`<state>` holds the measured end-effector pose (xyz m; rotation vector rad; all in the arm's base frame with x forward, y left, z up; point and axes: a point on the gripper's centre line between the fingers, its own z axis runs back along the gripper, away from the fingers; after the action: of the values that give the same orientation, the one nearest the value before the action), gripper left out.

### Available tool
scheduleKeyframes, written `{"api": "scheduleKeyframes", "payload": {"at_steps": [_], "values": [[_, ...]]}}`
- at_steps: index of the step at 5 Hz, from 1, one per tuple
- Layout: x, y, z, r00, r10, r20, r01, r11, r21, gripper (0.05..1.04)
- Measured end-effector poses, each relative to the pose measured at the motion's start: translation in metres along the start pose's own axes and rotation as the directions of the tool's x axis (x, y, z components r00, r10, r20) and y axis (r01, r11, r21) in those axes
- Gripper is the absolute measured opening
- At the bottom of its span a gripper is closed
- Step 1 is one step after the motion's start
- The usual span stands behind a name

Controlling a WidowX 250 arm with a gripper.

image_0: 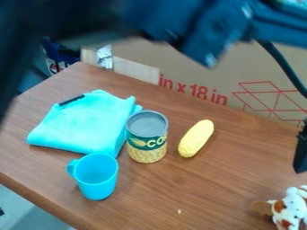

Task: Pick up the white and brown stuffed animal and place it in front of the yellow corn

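A blue cloth (87, 121) lies on the desk (150, 204), with a blue cup (97, 179) in front. Next come a corn can (146, 148), a yellow corn cob (196, 138) and a spotted toy (292, 209). The black pincer (301, 155) is above the toy; I can't tell if it's open or closed.

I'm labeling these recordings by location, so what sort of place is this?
Probably a robot test area or lab rather than a home kitchen: a robot arm stretches over a wooden table, with a big cardboard box right behind it.
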<state>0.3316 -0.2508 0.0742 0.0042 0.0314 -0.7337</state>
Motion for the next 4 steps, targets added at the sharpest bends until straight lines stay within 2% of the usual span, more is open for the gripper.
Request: {"api": "scheduleKeyframes", "payload": {"at_steps": [2,3,4], "values": [[0.000,-0.004,-0.034,0.990,-0.012,-0.140,0.005,0.999,-0.053,1.001],[-0.006,-0.001,-0.041,0.977,0.006,-0.211,-0.021,0.997,-0.071,0.949],[-0.008,0.002,-0.041,0.973,-0.001,-0.232,-0.019,0.996,-0.083,0.669]]}}
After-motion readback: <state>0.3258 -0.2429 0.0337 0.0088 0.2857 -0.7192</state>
